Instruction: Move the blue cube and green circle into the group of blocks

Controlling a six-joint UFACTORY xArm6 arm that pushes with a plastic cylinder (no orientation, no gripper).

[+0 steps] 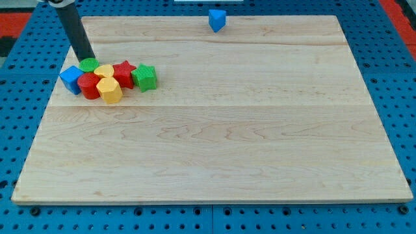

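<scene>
A pale wooden desk [260, 143], made of long planks joined edge to edge with the grain running across the view, is seen filling most of the frame. It is laid on a blue pegboard [19, 84] dotted with rows of small dark holes, visible on every side. A red patch [400, 10] is seen at the view's top right corner, and even light is cast throughout.

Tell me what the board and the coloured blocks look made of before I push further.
The board looks like pale wood planks with a smooth finish: grain lines and long seams show. The blocks, such as the blue cube and the yellow block, look like painted wood or matte plastic, uniformly coloured; I cannot tell which. My tip sits at the green circle.
</scene>
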